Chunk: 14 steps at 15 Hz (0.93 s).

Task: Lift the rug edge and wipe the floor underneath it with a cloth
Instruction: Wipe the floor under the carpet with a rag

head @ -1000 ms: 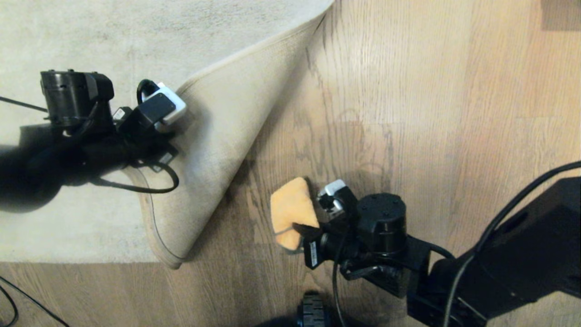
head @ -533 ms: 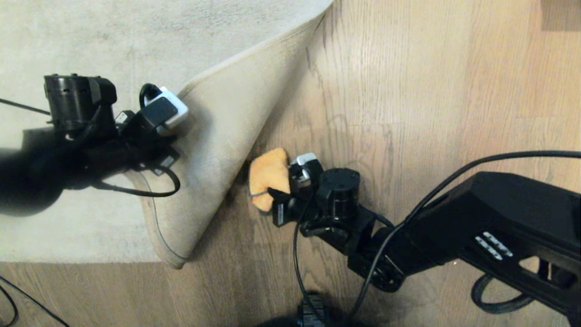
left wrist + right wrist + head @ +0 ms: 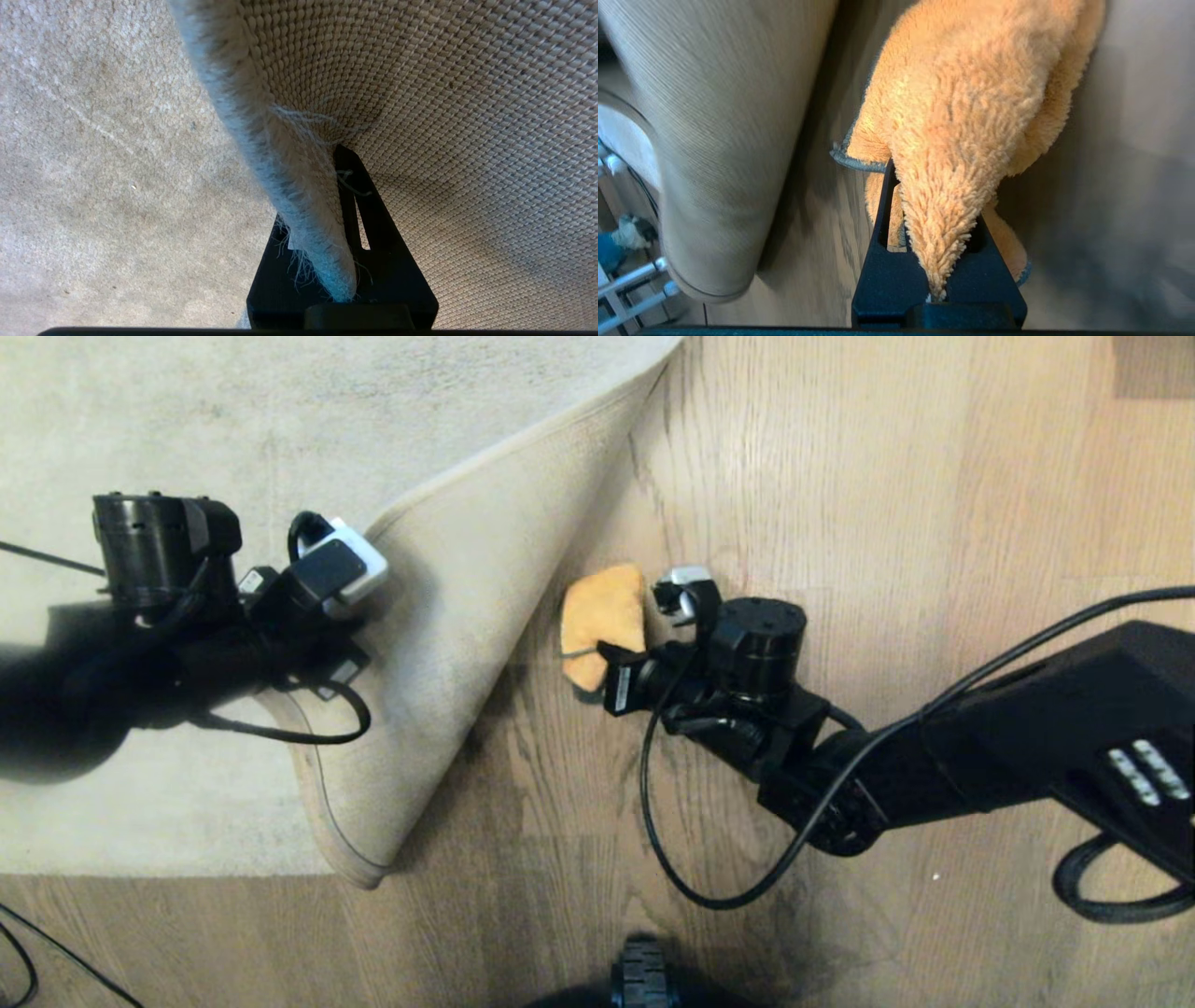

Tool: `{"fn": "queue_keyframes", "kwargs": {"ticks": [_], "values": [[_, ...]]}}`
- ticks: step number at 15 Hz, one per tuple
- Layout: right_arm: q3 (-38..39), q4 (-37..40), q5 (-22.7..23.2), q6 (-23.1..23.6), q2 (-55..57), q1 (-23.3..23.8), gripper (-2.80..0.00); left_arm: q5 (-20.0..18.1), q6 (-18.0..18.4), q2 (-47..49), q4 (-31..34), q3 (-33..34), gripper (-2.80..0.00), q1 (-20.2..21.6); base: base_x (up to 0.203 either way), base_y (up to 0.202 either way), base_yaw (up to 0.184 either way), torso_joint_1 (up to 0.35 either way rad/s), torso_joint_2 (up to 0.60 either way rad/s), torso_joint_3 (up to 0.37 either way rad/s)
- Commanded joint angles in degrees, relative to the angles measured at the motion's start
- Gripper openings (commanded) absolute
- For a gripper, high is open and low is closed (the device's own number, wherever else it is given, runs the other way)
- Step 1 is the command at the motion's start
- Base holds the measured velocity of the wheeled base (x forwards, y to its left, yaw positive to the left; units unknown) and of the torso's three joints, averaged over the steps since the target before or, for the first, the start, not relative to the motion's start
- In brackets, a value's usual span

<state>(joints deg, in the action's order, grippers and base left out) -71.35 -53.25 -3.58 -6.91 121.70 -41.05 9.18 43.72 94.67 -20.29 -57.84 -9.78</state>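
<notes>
In the head view the rug edge (image 3: 467,579) is folded back over the rug, its paler woven underside facing up. My left gripper (image 3: 372,602) is shut on that edge and holds it raised; in the left wrist view the bound edge (image 3: 261,121) runs between the black fingers (image 3: 373,224). The orange fluffy cloth (image 3: 602,611) lies on the bared wood floor (image 3: 840,523) just right of the lifted flap. My right gripper (image 3: 611,658) is shut on it. The right wrist view shows the cloth (image 3: 971,93) pinched in the gripper (image 3: 934,200) and pressed to the floor (image 3: 822,224).
The rest of the rug (image 3: 233,411) covers the left half of the head view. A cable loop (image 3: 691,859) hangs from the right arm. A black wheel (image 3: 642,975) sits at the near edge, thin cables (image 3: 19,952) at the near left.
My right gripper has dragged the cloth over the floor, first toward the lifted flap, then farther from me along it. The left gripper and rug edge have held still.
</notes>
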Motion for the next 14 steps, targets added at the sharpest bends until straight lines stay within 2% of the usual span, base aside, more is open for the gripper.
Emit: {"fn": "queue_keyframes", "kwargs": {"ticks": [1, 10, 14], "values": [[2.6, 1.1, -0.5, 0.0, -7.8, 0.2, -2.80, 0.0, 0.2, 0.1, -0.1, 0.1, -2.80, 0.0, 0.000, 0.000, 0.000, 0.000, 0.00, 0.000], [29.6, 1.5, -0.8, 0.3, -27.6, -1.0, -2.80, 0.0, 0.3, 0.2, -0.1, 0.1, -2.80, 0.0, 0.000, 0.000, 0.000, 0.000, 0.00, 0.000], [36.8, 1.1, -0.9, 0.7, -28.2, -4.7, -2.80, 0.0, 0.3, 0.2, -0.1, 0.2, -2.80, -0.1, 0.000, 0.000, 0.000, 0.000, 0.00, 0.000]]}}
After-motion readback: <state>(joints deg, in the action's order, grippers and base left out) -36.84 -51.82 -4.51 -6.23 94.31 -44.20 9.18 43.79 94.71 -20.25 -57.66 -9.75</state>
